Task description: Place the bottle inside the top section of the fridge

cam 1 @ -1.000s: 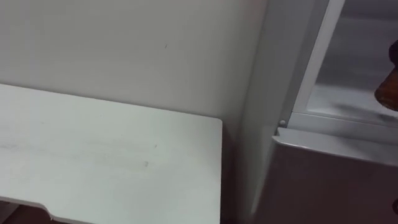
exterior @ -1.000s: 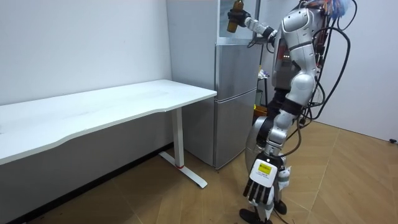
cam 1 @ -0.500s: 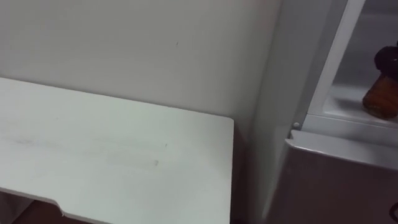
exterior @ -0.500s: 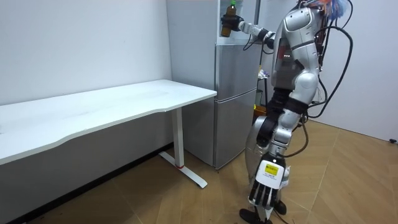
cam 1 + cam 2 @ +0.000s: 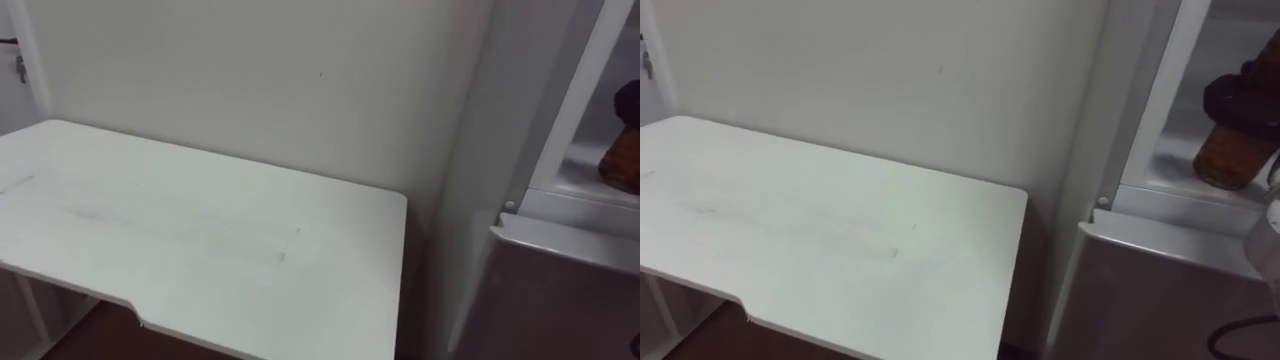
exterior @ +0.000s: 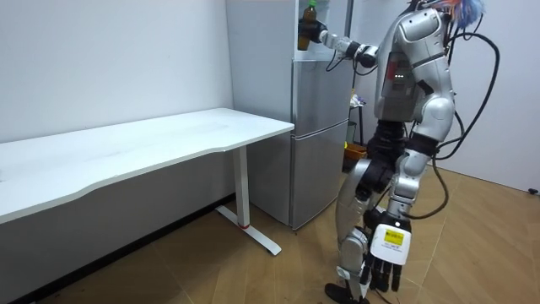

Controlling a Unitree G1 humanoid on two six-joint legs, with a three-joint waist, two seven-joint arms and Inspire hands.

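Right robot hand gripping bottle just inside front edge of upper fridge, left robot hand hanging relaxed, table alongside

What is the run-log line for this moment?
stage: bottle placement | bottle: inside upper fridge, upright | right hand: gripping bottle body | left hand: hanging, open

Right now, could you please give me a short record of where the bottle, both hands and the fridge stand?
bottle: amber, upright, inside the upper fridge compartment
bottle set down: cannot tell
right hand: reaching into the compartment, curled round the bottle's body
left hand: hanging beside the leg, fingers relaxed, holding nothing
lower fridge door: shut
table: white, beside the fridge, on the robot's left
task state: bottle in the compartment, not yet released
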